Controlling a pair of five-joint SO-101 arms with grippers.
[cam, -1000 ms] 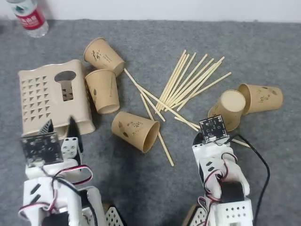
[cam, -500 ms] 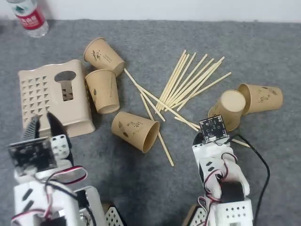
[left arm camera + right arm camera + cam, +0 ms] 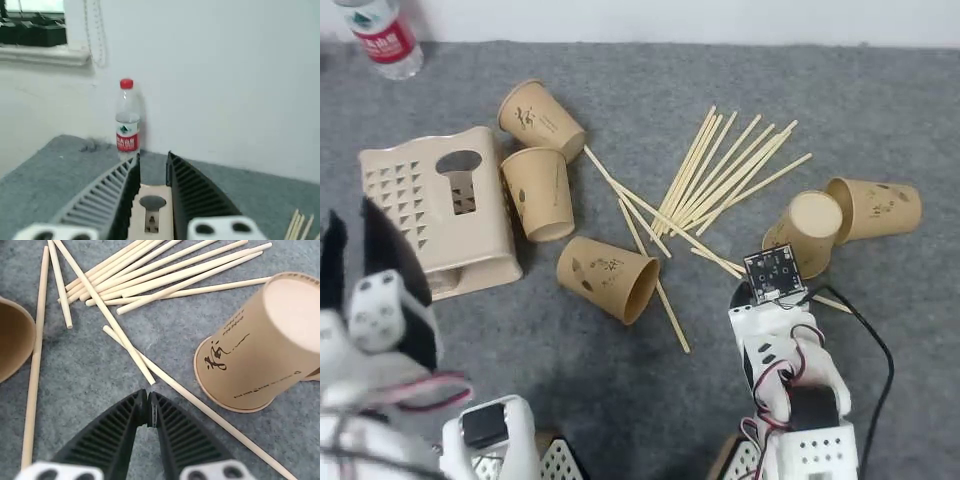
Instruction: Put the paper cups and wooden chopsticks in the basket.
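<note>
A beige basket [image 3: 420, 215] lies on the grey cloth at the left. Three paper cups lie on their sides beside it [image 3: 540, 118], [image 3: 540, 192], [image 3: 608, 277]. Two more cups [image 3: 807, 232], [image 3: 875, 208] sit at the right. Wooden chopsticks [image 3: 720, 180] are scattered in the middle. My left gripper [image 3: 348, 212] is raised near the basket's left front corner, open and holding nothing; its wrist view shows the basket [image 3: 152, 205] between the fingers [image 3: 190, 190]. My right gripper [image 3: 149, 402] is shut and holds nothing, low over the cloth, a little short of a loose chopstick [image 3: 125, 340] and beside an upside-down cup [image 3: 260, 350].
A water bottle [image 3: 382, 35] with a red cap stands at the back left corner against the white wall [image 3: 225, 75]. The right arm's body [image 3: 790, 380] takes up the front right. Bare cloth lies between the two arms at the front.
My left arm has lifted and swung left, from the basket's front edge to its left front corner. The right arm, cups and chopsticks have not moved.
</note>
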